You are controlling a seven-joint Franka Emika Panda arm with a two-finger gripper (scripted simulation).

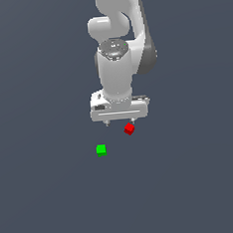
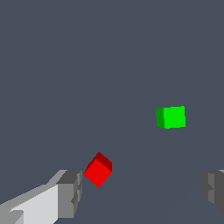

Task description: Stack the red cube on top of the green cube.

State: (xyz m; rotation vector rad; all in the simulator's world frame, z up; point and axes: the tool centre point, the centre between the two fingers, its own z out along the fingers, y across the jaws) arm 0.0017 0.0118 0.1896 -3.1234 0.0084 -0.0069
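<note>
- Below the white arm, I see its fingers spread wide and holding nothing, hanging above the dark grey worktop.
- One finger sits just beside the small bright-red cube; the cube is off-centre, so I judge the grasp not yet lined up.
- Towards the exterior view's left lies the small bright-green cube, near but apart, waiting as the base.

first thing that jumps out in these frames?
The white gripper hanging open at the middle of the exterior view, over a bare grey floor. Just below it toward that view's right sits the red cube, turned at an angle. The green cube lies apart from it, lower and toward the view's left.
</note>
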